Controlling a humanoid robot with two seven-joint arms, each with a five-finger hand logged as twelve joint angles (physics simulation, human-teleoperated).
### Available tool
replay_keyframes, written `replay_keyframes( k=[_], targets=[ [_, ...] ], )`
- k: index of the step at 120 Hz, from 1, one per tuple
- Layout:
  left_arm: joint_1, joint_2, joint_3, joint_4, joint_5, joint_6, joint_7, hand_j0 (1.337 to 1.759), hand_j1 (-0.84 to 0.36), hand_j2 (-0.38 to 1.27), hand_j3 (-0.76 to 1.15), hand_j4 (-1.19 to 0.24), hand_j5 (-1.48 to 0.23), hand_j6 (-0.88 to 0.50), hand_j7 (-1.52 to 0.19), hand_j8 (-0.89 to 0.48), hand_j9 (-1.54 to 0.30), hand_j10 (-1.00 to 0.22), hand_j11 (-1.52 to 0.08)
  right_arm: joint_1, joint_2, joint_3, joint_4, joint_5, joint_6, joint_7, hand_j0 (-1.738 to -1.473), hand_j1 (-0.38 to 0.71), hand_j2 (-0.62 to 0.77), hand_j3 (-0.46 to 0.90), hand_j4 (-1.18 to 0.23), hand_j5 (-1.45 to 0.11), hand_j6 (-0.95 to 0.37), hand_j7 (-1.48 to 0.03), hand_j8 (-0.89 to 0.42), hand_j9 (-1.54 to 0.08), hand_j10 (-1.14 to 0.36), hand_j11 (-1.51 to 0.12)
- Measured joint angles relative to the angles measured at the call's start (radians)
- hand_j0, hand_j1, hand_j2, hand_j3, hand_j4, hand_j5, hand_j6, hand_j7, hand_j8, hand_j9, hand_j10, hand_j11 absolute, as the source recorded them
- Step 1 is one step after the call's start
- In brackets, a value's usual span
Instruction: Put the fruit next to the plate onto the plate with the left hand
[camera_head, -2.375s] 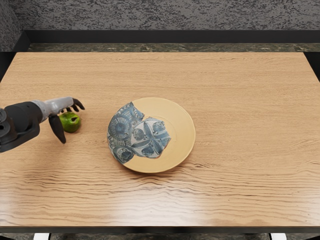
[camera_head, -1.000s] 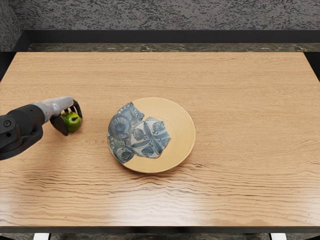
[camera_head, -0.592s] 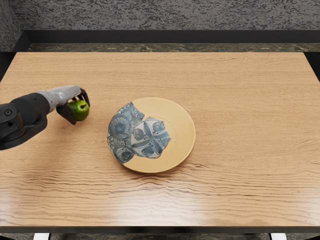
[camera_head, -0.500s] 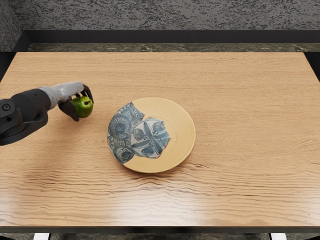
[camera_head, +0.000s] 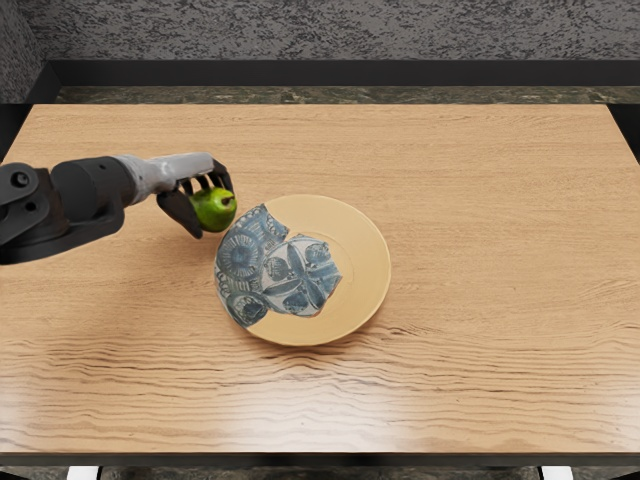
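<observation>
A small green fruit (camera_head: 215, 208) is held above the table by my left hand (camera_head: 203, 203), whose dark fingers are curled around it. The arm comes in from the left edge. The fruit hangs just off the upper left rim of the round tan plate (camera_head: 360, 262), which lies flat at the table's middle and carries a blue-grey patterned patch on its left half. The right arm does not show.
The wooden table (camera_head: 480, 170) stretches wide around the plate, with a dark raised border along its far edge (camera_head: 330, 72).
My left hand closed on the fruit, lifted it off the table and carried it to the right, up to the plate's left rim.
</observation>
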Motion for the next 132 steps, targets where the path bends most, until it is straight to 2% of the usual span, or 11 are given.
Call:
replay_keyframes(
  k=[18, 47, 53, 58, 59, 76, 78, 96, 110, 132],
  targets=[
    [0.0, -0.019, -0.033, -0.018, -0.018, -0.04, 0.0, 1.653, -0.38, 0.4, 0.0, -0.46, -0.8, -0.31, -0.78, -0.3, -0.77, -0.53, -0.77, 0.0, 0.0, 0.0, 0.0, 0.0, 0.0, 0.0, -1.658, -0.35, 0.0, 0.0, 0.0, 0.0, 0.0, 0.0, 0.0, 0.0, 0.0, 0.0],
    [0.0, -0.072, -0.064, -0.029, -0.04, -0.089, 0.0, 1.653, -0.39, 0.39, 0.0, -0.45, -0.8, -0.3, -0.78, -0.29, -0.77, -0.52, -0.78, 0.0, 0.0, 0.0, 0.0, 0.0, 0.0, 0.0, -1.658, -0.35, 0.0, 0.0, 0.0, 0.0, 0.0, 0.0, 0.0, 0.0, 0.0, 0.0],
    [0.0, -0.088, -0.069, -0.03, -0.044, -0.097, 0.0, 1.652, -0.36, 0.34, 0.0, -0.46, -0.8, -0.31, -0.78, -0.3, -0.77, -0.53, -0.77, 0.0, 0.0, 0.0, 0.0, 0.0, 0.0, 0.0, -1.658, -0.35, 0.0, 0.0, 0.0, 0.0, 0.0, 0.0, 0.0, 0.0, 0.0, 0.0],
    [0.001, -0.095, -0.071, -0.03, -0.047, -0.102, 0.0, 1.653, -0.36, 0.34, 0.0, -0.46, -0.8, -0.31, -0.78, -0.31, -0.77, -0.53, -0.77, 0.0, 0.0, 0.0, 0.0, 0.0, 0.0, 0.0, -1.658, -0.35, 0.0, 0.0, 0.0, 0.0, 0.0, 0.0, 0.0, 0.0, 0.0, 0.0],
    [0.001, -0.095, -0.072, -0.03, -0.047, -0.103, 0.0, 1.653, -0.38, 0.38, 0.0, -0.47, -0.8, -0.31, -0.78, -0.31, -0.77, -0.53, -0.78, 0.0, 0.0, 0.0, 0.0, 0.0, 0.0, 0.0, -1.658, -0.35, 0.0, 0.0, 0.0, 0.0, 0.0, 0.0, 0.0, 0.0, 0.0, 0.0],
    [0.013, -0.118, -0.068, -0.025, -0.049, -0.114, 0.0, 1.653, -0.33, 0.31, 0.0, -0.49, -0.79, -0.33, -0.77, -0.33, -0.77, -0.54, -0.77, 0.0, 0.0, 0.0, 0.0, 0.0, 0.0, 0.0, -1.658, -0.35, 0.0, 0.0, 0.0, 0.0, 0.0, 0.0, 0.0, 0.0, 0.0, 0.0],
    [0.014, -0.119, -0.067, -0.024, -0.049, -0.116, 0.0, 1.653, -0.34, 0.35, 0.0, -0.49, -0.79, -0.33, -0.77, -0.33, -0.77, -0.54, -0.77, 0.0, 0.0, 0.0, 0.0, 0.0, 0.0, 0.0, -1.658, -0.35, 0.0, 0.0, 0.0, 0.0, 0.0, 0.0, 0.0, 0.0, 0.0, 0.0],
    [0.015, -0.118, -0.06, -0.017, -0.049, -0.123, 0.0, 1.654, -0.35, 0.34, 0.0, -0.49, -0.78, -0.33, -0.76, -0.32, -0.76, -0.54, -0.76, 0.0, 0.0, 0.0, 0.0, 0.0, 0.0, 0.0, -1.658, -0.35, 0.0, 0.0, 0.0, 0.0, 0.0, 0.0, 0.0, 0.0, 0.0, 0.0],
    [0.016, -0.119, -0.059, -0.015, -0.048, -0.128, 0.001, 1.655, -0.3, 0.27, 0.0, -0.52, -0.74, -0.37, -0.74, -0.35, -0.74, -0.54, -0.74, 0.0, 0.0, 0.0, 0.0, 0.0, 0.0, 0.0, -1.658, -0.35, 0.0, 0.0, 0.0, 0.0, 0.0, 0.0, 0.0, 0.0, 0.0, 0.0],
    [0.015, -0.118, -0.065, -0.015, -0.118, -0.141, 0.006, 1.657, -0.07, 0.14, 0.0, -0.34, -0.47, -0.28, -0.47, -0.27, -0.47, -0.35, -0.47, 0.0, 0.0, 0.0, 0.0, 0.0, 0.0, 0.0, -1.658, -0.35, 0.0, 0.0, 0.0, 0.0, 0.0, 0.0, 0.0, 0.0, 0.0, 0.0]
  ],
)
